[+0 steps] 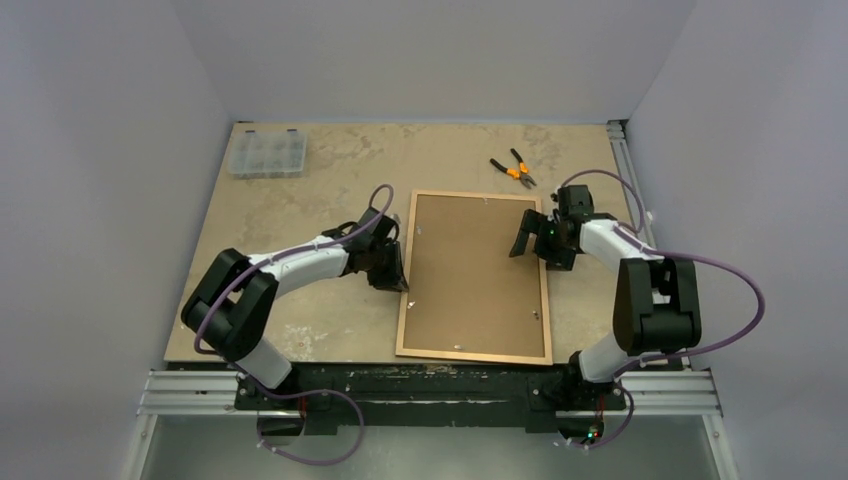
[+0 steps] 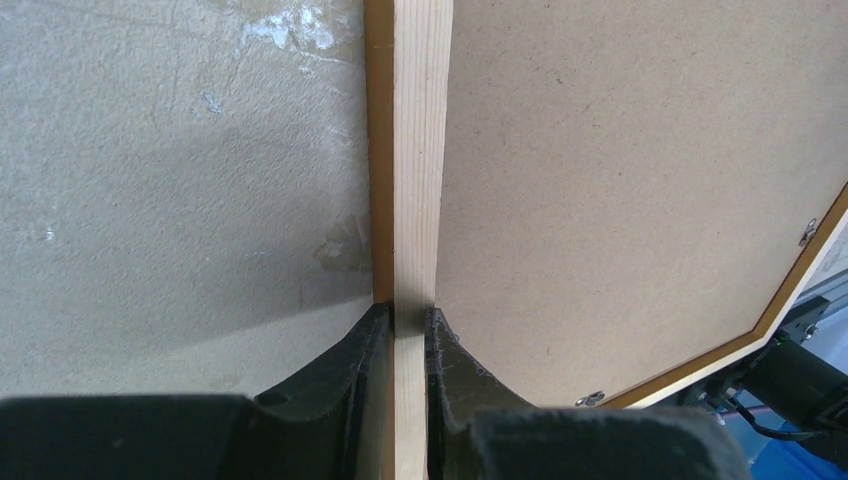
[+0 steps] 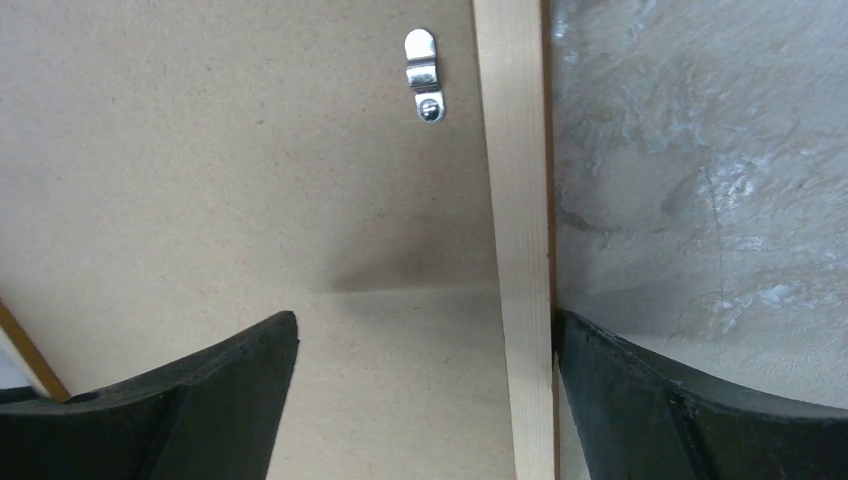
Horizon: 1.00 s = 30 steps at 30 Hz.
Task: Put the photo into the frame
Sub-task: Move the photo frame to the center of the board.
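The frame lies face down in the middle of the table, its narrow light-wood moulding round a brown hardboard backing panel. The photo is hidden. My left gripper is shut on the frame's left rail, one finger on each side of it. My right gripper is open and straddles the right rail: one finger is against the rail's outer edge, the other is over the backing panel.
A metal retaining clip sits on the backing near the right rail; more clips line the frame's edges. Orange-handled pliers lie behind the frame. A clear parts box is at the back left.
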Motion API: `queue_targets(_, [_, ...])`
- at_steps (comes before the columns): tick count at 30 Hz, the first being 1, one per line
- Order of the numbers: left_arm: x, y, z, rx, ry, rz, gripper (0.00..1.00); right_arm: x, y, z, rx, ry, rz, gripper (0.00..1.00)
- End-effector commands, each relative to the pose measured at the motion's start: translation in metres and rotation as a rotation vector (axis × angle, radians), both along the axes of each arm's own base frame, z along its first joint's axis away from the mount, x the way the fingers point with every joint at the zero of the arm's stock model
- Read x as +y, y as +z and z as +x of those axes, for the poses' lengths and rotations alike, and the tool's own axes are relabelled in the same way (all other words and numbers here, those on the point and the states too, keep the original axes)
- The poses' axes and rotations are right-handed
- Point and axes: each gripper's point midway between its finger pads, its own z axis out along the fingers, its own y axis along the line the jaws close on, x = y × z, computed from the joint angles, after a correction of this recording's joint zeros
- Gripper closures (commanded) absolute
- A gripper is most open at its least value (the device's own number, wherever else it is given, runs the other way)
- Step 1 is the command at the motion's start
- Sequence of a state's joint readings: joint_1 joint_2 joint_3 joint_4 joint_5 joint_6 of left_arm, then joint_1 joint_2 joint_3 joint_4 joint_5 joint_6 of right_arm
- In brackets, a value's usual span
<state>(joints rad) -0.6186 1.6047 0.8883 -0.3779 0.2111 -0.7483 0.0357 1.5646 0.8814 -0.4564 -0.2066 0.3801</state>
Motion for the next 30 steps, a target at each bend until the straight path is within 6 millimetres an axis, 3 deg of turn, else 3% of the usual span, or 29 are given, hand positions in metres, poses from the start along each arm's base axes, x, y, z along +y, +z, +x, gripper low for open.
queue_targets(1, [-0.001, -0.009, -0.009, 0.007, 0.014, -0.021, 0.88, 0.038, -0.019, -0.027, 0.088, 0.082, 0.097, 0.05])
queue_targets(6, [0.003, 0.001, -0.014, -0.007, 0.041, -0.040, 0.85, 0.059, -0.015, -0.035, 0.091, 0.118, 0.135, 0.06])
queue_targets(14, [0.013, 0.017, -0.016, -0.045, 0.083, -0.040, 0.70, 0.084, -0.010, -0.053, 0.105, 0.171, 0.176, 0.07])
queue_targets(20, [0.027, 0.029, -0.012, -0.085, 0.118, -0.026, 0.50, 0.085, -0.001, -0.062, 0.076, 0.168, 0.170, 0.06])
queue_targets(26, [0.045, 0.035, 0.001, -0.105, 0.144, 0.036, 0.32, 0.070, 0.022, -0.039, -0.005, 0.161, 0.059, 0.04])
queue_targets(30, [0.055, 0.034, 0.015, -0.104, 0.169, 0.037, 0.30, 0.065, 0.047, -0.010, -0.065, 0.167, -0.006, 0.03])
